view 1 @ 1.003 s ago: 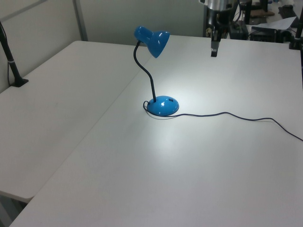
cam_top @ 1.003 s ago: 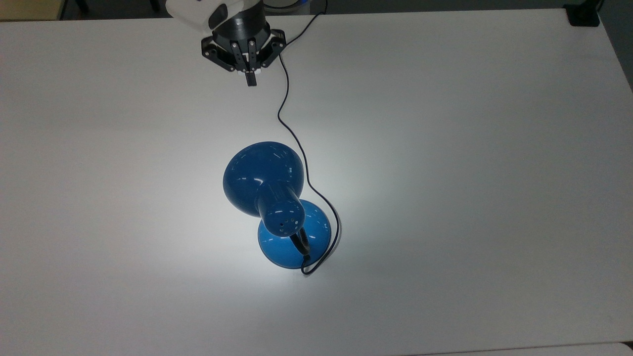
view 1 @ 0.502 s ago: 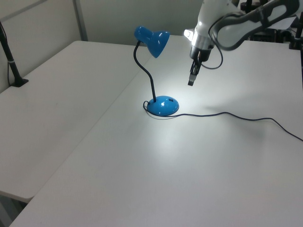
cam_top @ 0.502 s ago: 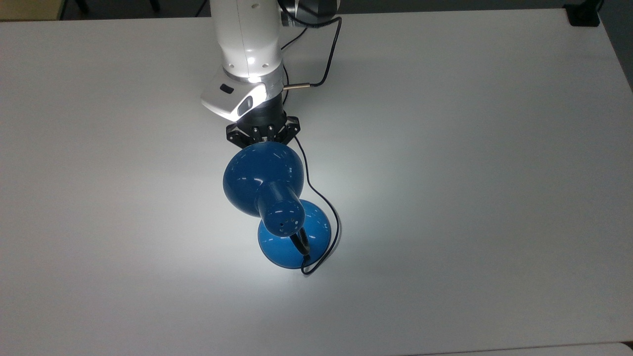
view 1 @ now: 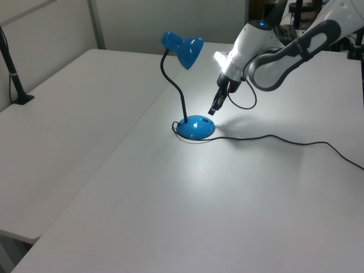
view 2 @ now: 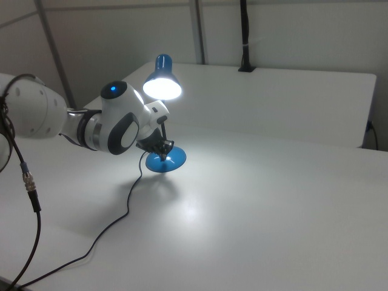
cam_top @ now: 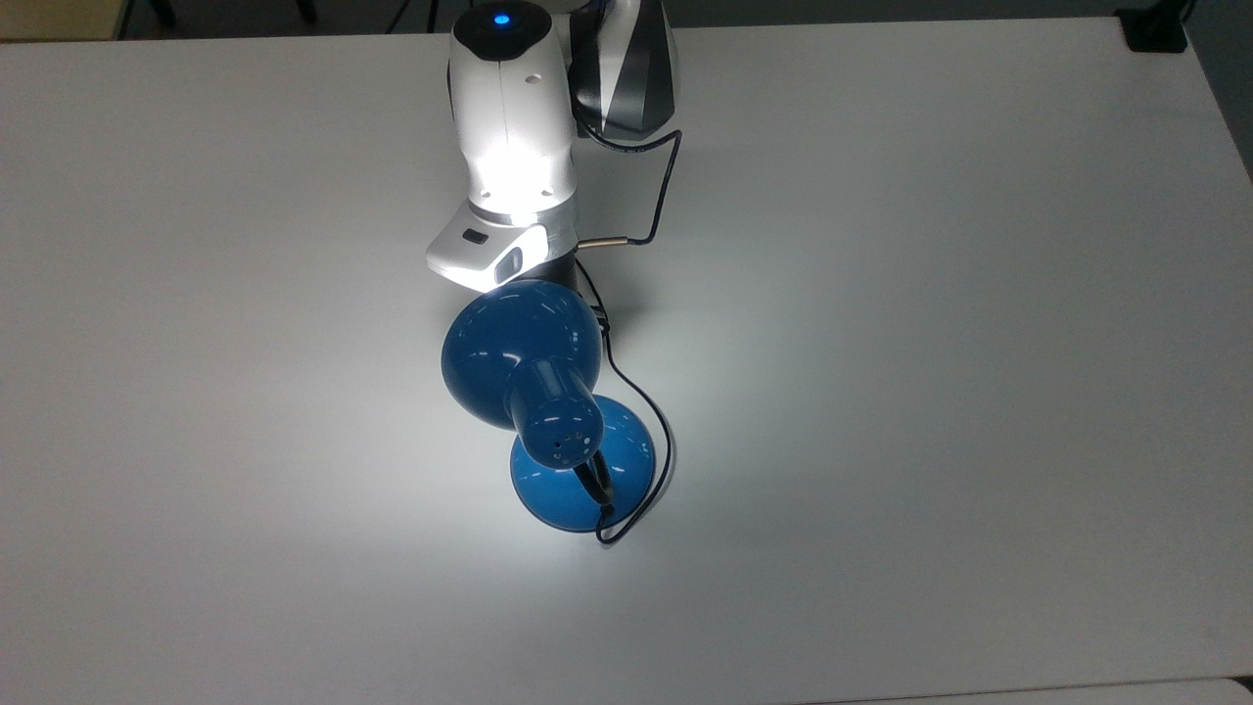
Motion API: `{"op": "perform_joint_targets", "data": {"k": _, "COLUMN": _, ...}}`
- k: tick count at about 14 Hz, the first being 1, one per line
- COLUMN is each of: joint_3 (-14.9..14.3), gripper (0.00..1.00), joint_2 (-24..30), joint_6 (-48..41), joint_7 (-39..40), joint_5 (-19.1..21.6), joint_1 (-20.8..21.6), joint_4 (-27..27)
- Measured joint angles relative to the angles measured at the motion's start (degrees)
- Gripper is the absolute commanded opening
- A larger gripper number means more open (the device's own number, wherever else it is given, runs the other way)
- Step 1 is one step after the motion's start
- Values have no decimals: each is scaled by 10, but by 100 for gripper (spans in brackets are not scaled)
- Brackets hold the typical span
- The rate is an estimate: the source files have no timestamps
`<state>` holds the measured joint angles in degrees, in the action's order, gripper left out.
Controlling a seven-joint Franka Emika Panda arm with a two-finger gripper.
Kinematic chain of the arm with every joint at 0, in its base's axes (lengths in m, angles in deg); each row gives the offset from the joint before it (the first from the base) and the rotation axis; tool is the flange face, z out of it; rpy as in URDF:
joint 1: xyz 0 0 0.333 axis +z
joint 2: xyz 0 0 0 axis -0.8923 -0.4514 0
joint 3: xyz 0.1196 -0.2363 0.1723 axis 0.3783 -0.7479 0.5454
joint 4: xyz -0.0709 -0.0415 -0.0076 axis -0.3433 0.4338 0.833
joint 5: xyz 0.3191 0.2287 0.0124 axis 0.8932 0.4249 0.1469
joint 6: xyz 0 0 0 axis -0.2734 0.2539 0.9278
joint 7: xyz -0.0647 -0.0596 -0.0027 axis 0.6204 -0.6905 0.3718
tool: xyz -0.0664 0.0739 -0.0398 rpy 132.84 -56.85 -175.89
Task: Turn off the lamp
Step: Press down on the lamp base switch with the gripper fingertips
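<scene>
The lamp (view 1: 195, 127) stands lit near the middle of the white bench (view 1: 239, 193), while the tool (view 1: 213, 108), fingers together, hovers tilted just above the base's right edge in the left view.

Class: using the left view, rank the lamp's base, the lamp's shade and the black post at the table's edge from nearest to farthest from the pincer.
1. Base, just below-left of the pincer.
2. Shade, above, left.
3. Black post, far left edge.
</scene>
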<state>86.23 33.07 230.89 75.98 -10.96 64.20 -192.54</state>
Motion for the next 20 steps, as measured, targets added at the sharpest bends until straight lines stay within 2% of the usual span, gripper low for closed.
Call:
{"op": "perform_joint_targets", "data": {"k": 4, "joint_3": 2, "gripper": 0, "joint_2": -24, "joint_6": 56, "joint_7": 0, "joint_5": 0, "joint_1": 0, "joint_4": 0}}
{"op": "perform_joint_targets", "data": {"k": 20, "joint_3": 5, "gripper": 0, "joint_2": -27, "joint_6": 59, "joint_7": 17, "joint_5": 0, "joint_1": 0, "joint_4": -1}}
